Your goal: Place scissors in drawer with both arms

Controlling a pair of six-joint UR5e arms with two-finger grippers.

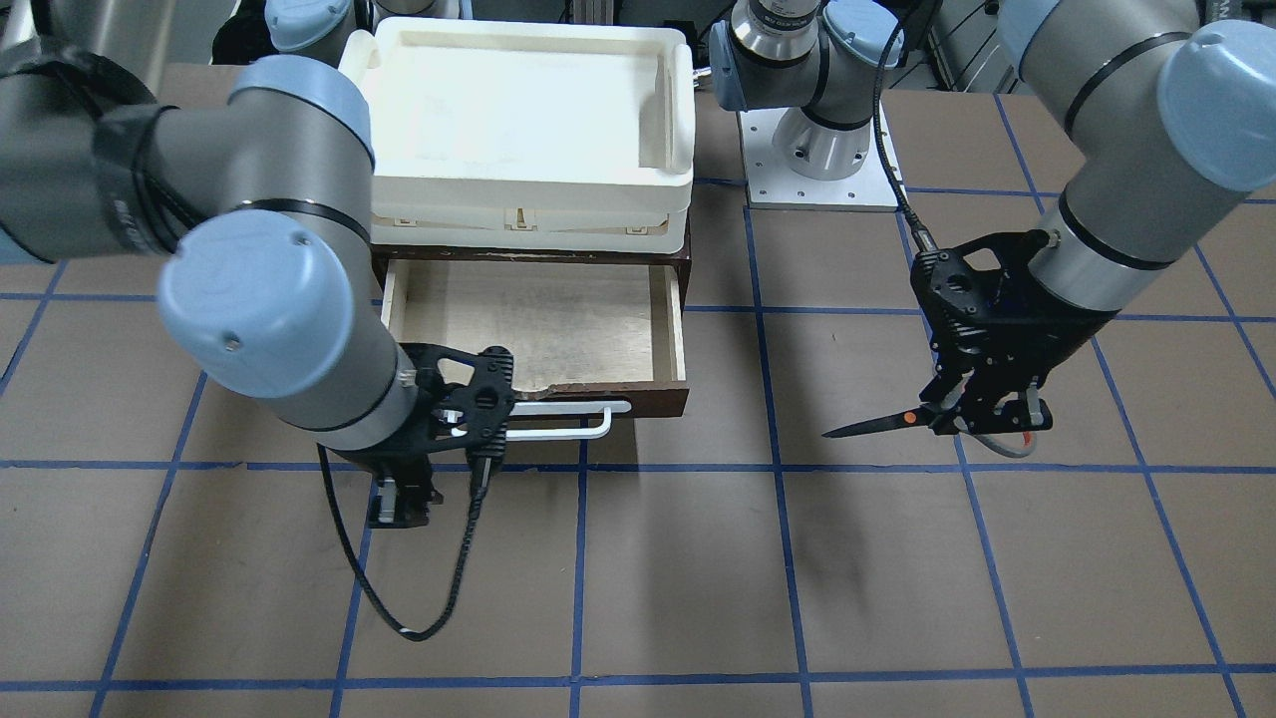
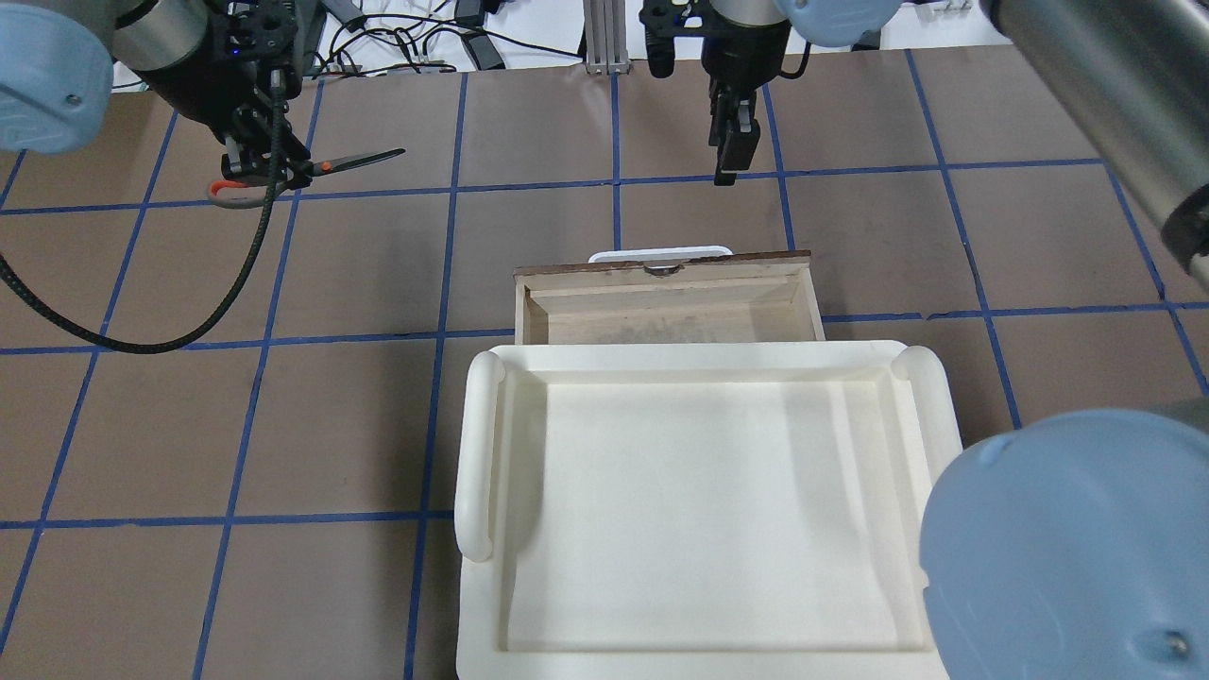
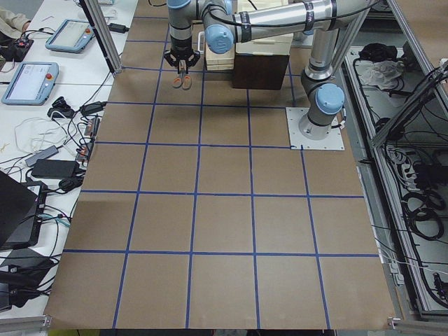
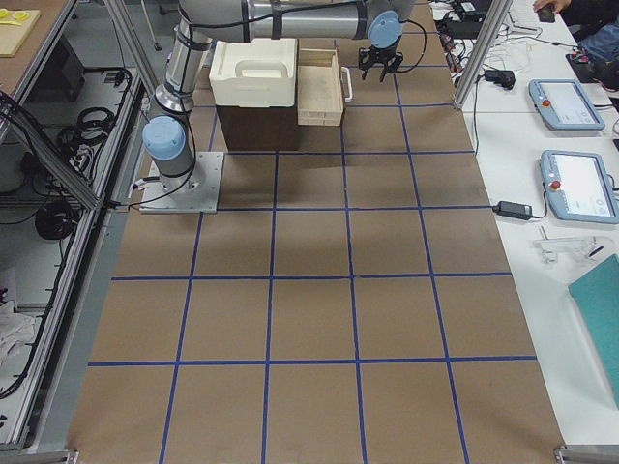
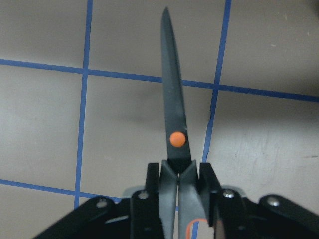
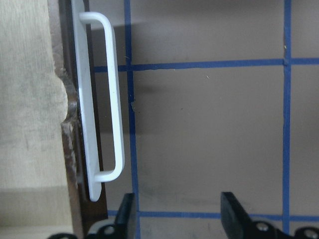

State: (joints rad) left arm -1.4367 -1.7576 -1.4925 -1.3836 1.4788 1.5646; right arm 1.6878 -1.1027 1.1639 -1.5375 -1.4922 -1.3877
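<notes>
The scissors (image 1: 882, 425) are held by my left gripper (image 1: 965, 419), which is shut on their handle end. The dark blades are closed and point sideways toward the drawer's side, high above the table. They also show in the overhead view (image 2: 354, 161) and the left wrist view (image 5: 174, 124). The brown drawer (image 1: 679, 324) is pulled open, its pale interior bare, the white bar handle (image 1: 588, 419) at its front. My right gripper (image 1: 404, 504) is open and empty, just in front of the handle (image 6: 117, 99), apart from it.
A cream-white plastic tray (image 1: 680, 95) sits on top of the drawer cabinet, behind the open drawer. The left arm's base plate (image 1: 822, 189) is beside it. A black cable (image 1: 399, 618) loops below my right gripper. Brown table with blue grid lines lies around.
</notes>
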